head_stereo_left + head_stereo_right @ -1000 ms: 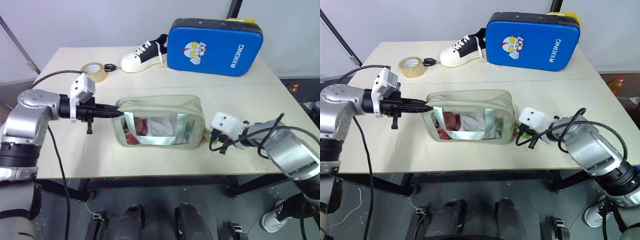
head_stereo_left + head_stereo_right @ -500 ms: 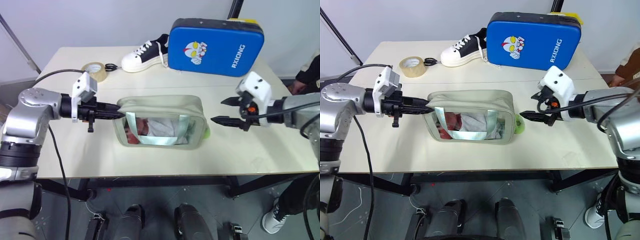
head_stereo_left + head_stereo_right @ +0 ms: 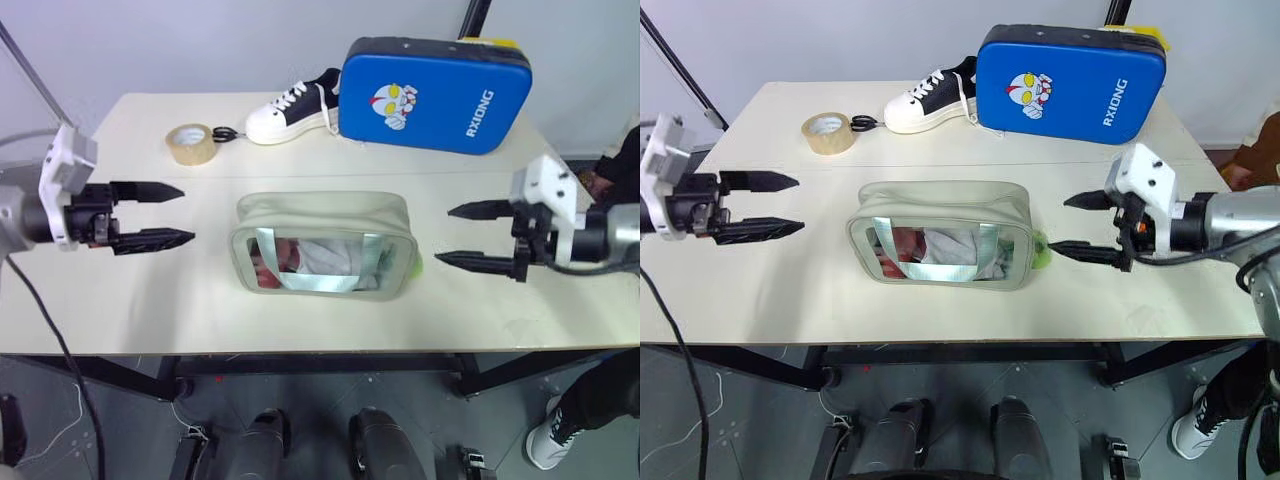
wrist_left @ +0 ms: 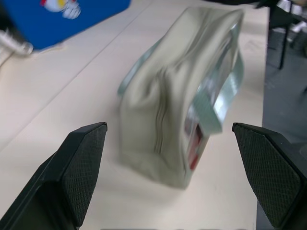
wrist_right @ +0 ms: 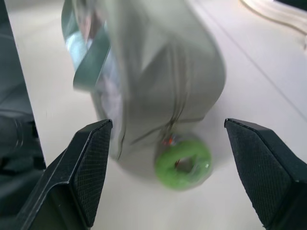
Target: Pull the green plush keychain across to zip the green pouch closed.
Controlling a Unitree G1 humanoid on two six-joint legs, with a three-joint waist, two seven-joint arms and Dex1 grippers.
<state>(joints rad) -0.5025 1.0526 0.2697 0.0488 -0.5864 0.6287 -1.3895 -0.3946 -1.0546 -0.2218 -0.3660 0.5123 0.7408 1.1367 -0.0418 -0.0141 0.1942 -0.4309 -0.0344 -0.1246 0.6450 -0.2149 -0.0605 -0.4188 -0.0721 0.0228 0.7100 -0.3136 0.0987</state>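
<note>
The green pouch (image 3: pixel 320 212) lies on its side in the middle of the table, its clear window and teal strips facing me. The green plush keychain (image 3: pixel 1041 255) rests on the table against the pouch's right end and is also in the right wrist view (image 5: pixel 183 161). My left gripper (image 3: pixel 188 213) hovers open a short way off the pouch's left end, holding nothing. My right gripper (image 3: pixel 443 234) is open just right of the keychain, apart from it. The pouch (image 4: pixel 182 96) sits ahead of the left fingers (image 4: pixel 81 158).
At the back of the table stand a big blue padded case (image 3: pixel 435 93), a black-and-white shoe (image 3: pixel 290 108) and a roll of tape (image 3: pixel 190 143). Bare tabletop (image 3: pixel 130 290) lies on both sides of the pouch. A person's sleeve (image 3: pixel 625 150) shows at the right edge.
Both grippers opened and drew away. The left let go of the pouch's left end and moved left. The right rose from the keychain end and backed off to the right.
</note>
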